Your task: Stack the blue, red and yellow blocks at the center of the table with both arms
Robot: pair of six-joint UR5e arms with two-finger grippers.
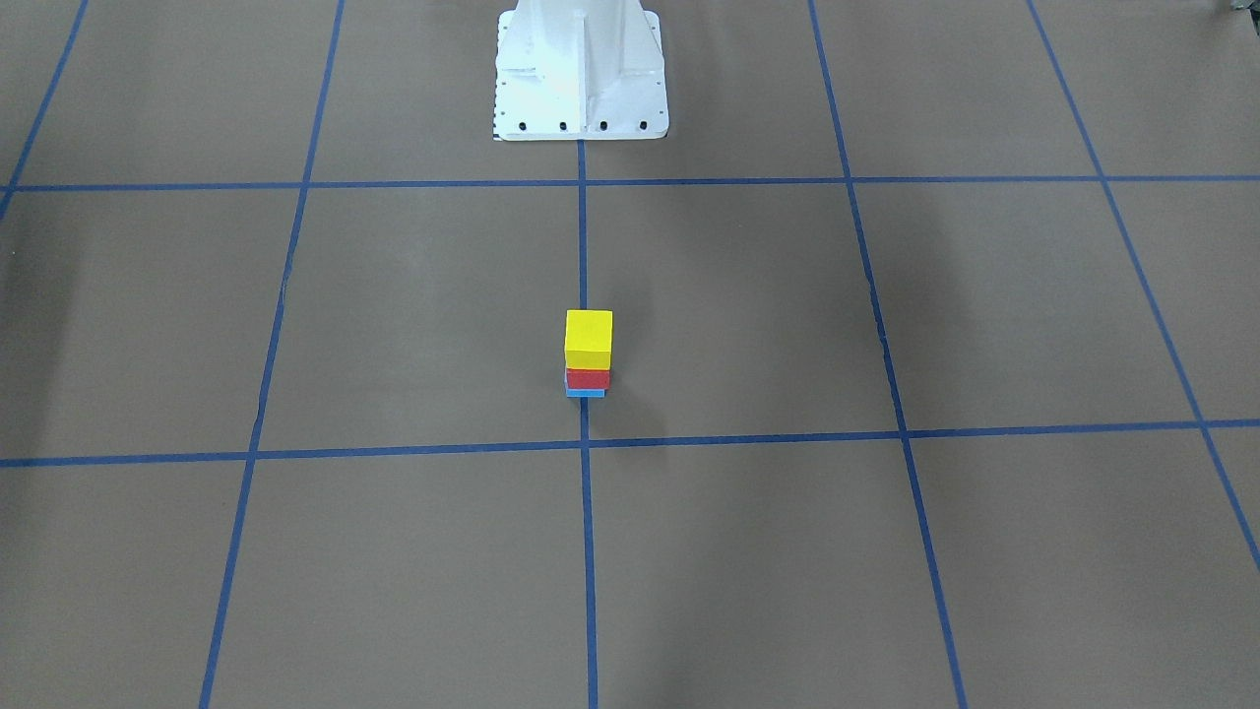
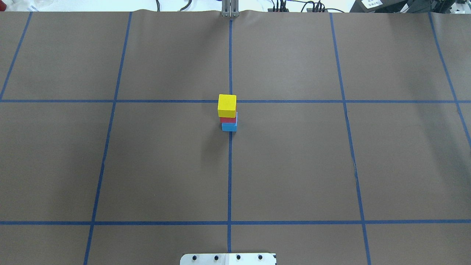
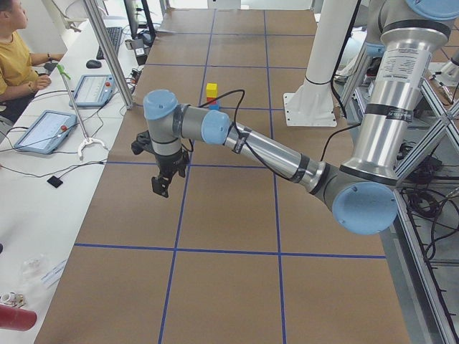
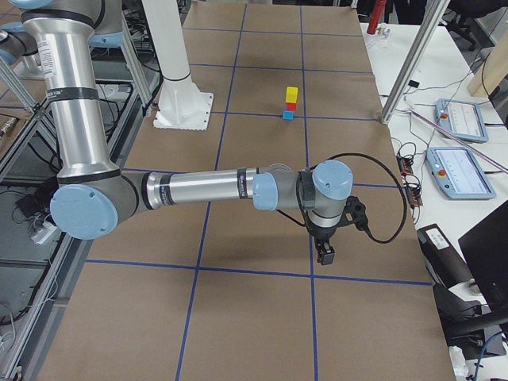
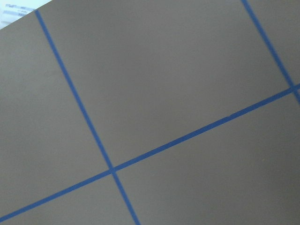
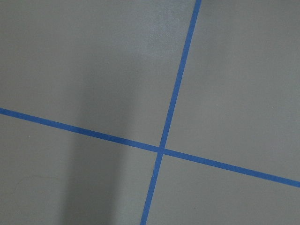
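A yellow block sits on a red block, which sits on a blue block, at the table's center on the middle tape line. The stack also shows in the front view, yellow, red, blue, and in both side views. My left gripper shows only in the left side view, far from the stack; it is open. My right gripper shows only in the right side view, also far from the stack; its state is unclear.
The robot's white base stands at the table's near edge. Blue tape lines grid the brown table. An operator sits at a side desk with tablets. Metal posts stand at the table's edge.
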